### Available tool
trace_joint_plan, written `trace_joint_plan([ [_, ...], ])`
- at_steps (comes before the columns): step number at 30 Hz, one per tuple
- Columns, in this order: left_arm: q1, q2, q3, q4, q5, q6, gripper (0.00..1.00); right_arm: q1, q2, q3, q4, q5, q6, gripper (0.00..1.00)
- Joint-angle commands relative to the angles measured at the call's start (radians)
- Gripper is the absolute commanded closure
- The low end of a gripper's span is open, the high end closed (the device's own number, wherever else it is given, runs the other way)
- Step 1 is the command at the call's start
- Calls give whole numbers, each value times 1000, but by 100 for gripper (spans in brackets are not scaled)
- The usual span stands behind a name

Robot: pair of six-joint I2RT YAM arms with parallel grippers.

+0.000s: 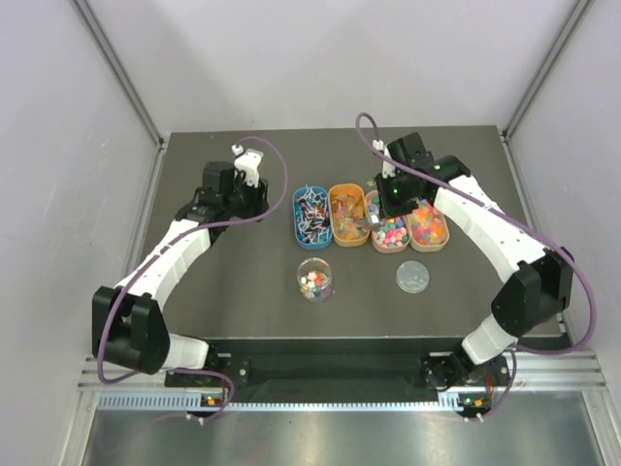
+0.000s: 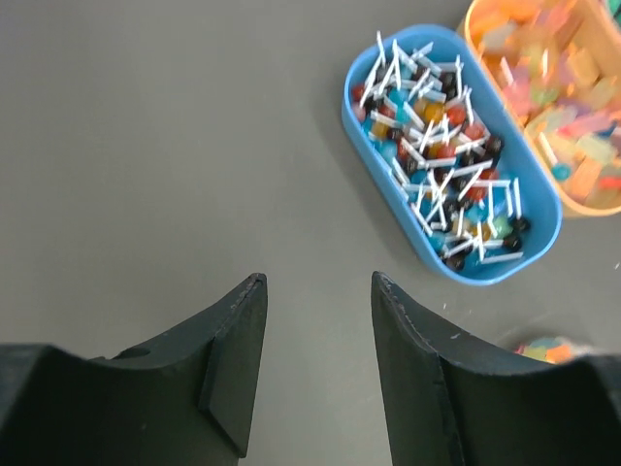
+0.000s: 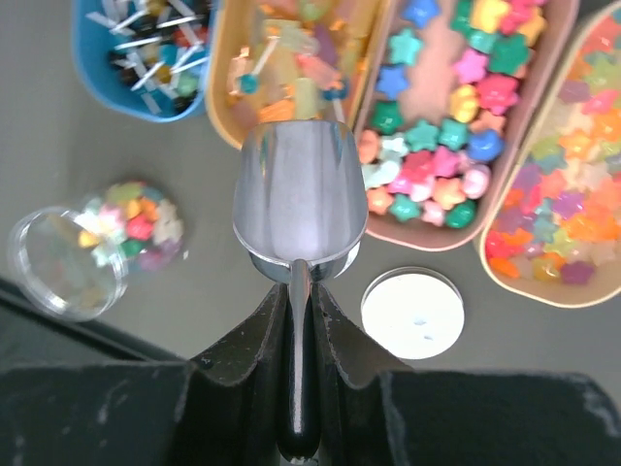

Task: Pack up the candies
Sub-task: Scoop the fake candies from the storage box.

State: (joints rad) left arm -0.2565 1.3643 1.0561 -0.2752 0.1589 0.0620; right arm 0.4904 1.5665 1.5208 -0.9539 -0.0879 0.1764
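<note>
Top view: four trays (image 1: pixel 296 221) of candies (image 1: pixel 391 233) stand in a row. In front is a jar (image 1: pixel 314 280), part filled, its lid (image 1: pixel 412 276) off beside it. Packing looks begun, with much left.

Left wrist: left gripper (image 2: pixel 315 291) parted and empty above the table (image 2: pixel 146 146), near the blue tray (image 2: pixel 349 107).

Right wrist: right gripper (image 3: pixel 299 296) clamps an empty scoop (image 3: pixel 299 199) over the trays.

The candies (image 1: pixel 392 233) lay in trays in a row just behind the clear jar (image 1: pixel 314 282). White-stick ones (image 2: pixel 441 165) sat straight behind it, and rightward came translucent yellow-orange pieces (image 3: pixel 291 68), bright stars (image 3: pixel 437 155) and paler stars (image 3: pixel 563 223). A few mixed stars (image 3: pixel 131 223) rested inside the jar.
</note>
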Motion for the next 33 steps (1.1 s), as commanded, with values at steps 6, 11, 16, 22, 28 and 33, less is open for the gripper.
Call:
trace_joint_plan([
  [6, 0, -10, -84, 128, -7, 4, 48, 8, 93, 18, 14, 99, 107, 100],
  [11, 0, 25, -94, 140, -1, -7, 48, 50, 141, 70, 14, 91, 133, 100],
  [16, 0, 51, -73, 136, -1, -16, 48, 57, 208, 82, 7, 91, 189, 100],
  [22, 0, 84, -47, 103, -10, -16, 48, 100, 234, 64, -37, 111, 271, 100],
  [28, 0, 102, -47, 88, 1, -21, 49, 123, 236, 41, -77, 113, 316, 100],
  [33, 0, 121, -28, 61, 17, -24, 48, 129, 224, 7, -77, 48, 296, 100],
])
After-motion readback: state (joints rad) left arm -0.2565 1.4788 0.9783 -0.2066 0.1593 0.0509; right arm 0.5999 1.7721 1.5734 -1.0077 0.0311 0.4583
